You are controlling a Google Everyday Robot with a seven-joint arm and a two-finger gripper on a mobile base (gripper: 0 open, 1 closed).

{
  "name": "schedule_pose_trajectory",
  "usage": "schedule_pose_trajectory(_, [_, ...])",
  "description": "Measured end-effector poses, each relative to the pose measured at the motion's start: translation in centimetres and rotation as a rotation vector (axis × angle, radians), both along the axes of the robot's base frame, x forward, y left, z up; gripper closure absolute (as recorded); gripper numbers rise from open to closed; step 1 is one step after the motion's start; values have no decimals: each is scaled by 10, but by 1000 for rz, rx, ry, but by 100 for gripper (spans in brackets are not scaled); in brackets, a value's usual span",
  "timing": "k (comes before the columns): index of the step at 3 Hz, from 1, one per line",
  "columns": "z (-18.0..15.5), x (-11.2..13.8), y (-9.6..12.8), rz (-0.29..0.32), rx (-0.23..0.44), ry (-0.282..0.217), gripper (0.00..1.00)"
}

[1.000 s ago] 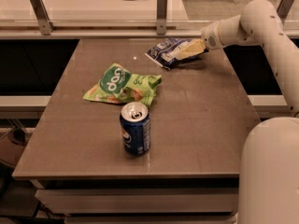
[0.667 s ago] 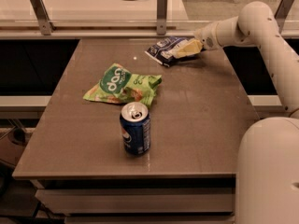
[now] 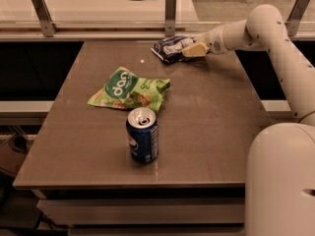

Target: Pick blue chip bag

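The blue chip bag (image 3: pixel 169 47) is a small crumpled navy foil bag with white patches, at the far edge of the table, right of the middle. My gripper (image 3: pixel 193 49) reaches in from the right and is closing on the bag's right end, with its cream fingers (image 3: pixel 196 49) lying over the bag. The bag still lies on the tabletop.
A bright green chip bag (image 3: pixel 129 89) lies at the table's middle left. An upright blue soda can (image 3: pixel 142 134) stands near the front. The brown table (image 3: pixel 211 127) has a rail with metal posts (image 3: pixel 170 6) behind its far edge. My white arm (image 3: pixel 275 38) spans the right side.
My gripper and the blue chip bag have moved together a little to the left and toward the far edge. The green bag and the can have not moved.
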State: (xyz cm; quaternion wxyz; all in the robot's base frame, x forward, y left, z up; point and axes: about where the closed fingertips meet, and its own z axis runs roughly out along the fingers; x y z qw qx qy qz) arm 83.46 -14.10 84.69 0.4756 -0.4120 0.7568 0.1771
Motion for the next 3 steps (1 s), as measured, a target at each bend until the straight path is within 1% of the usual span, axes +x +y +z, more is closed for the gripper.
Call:
schedule_pose_trajectory(1, [-3, 1, 3, 4, 1, 4, 87])
schedule_pose_trajectory(2, [-5, 1, 6, 8, 1, 7, 100])
schedule_pose_trajectory(3, [-4, 2, 7, 7, 3, 2, 100])
